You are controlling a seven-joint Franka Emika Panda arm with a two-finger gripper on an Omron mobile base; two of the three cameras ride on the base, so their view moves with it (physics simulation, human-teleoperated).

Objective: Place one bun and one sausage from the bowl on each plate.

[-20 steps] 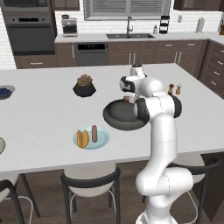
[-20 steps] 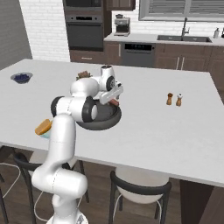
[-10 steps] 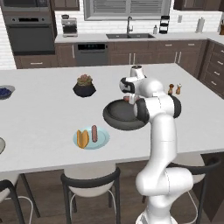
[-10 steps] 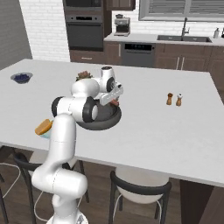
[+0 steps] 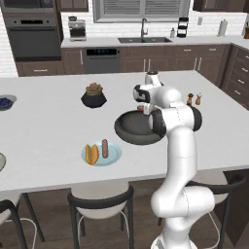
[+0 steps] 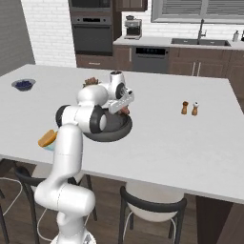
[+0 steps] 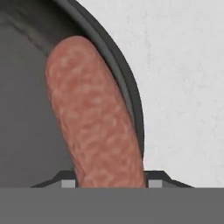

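Observation:
The dark grey bowl (image 5: 127,132) (image 6: 112,135) sits mid-counter. My gripper (image 5: 144,109) (image 6: 123,109) reaches down into its far side. In the hand view a reddish-brown sausage (image 7: 94,127) lies against the bowl's wall (image 7: 22,109), and my gripper (image 7: 111,183) is shut on its near end, with a finger tip pressed to each side. Nearer the front edge, the light blue plate (image 5: 114,155) carries a bun (image 5: 91,153) and a second sausage (image 5: 104,149). That bun (image 6: 47,138) also peeks out behind my arm. A grey plate's rim (image 5: 1,161) shows at the left edge.
A black plant pot (image 5: 94,98) stands behind the bowl. A small bowl of blue berries (image 5: 6,102) (image 6: 23,84) is far left. Two shakers (image 5: 193,99) (image 6: 189,108) stand to the right. Stools (image 5: 99,204) line the counter's near edge.
The jaws have closed in from wide open onto the sausage in the bowl. The arm has barely moved.

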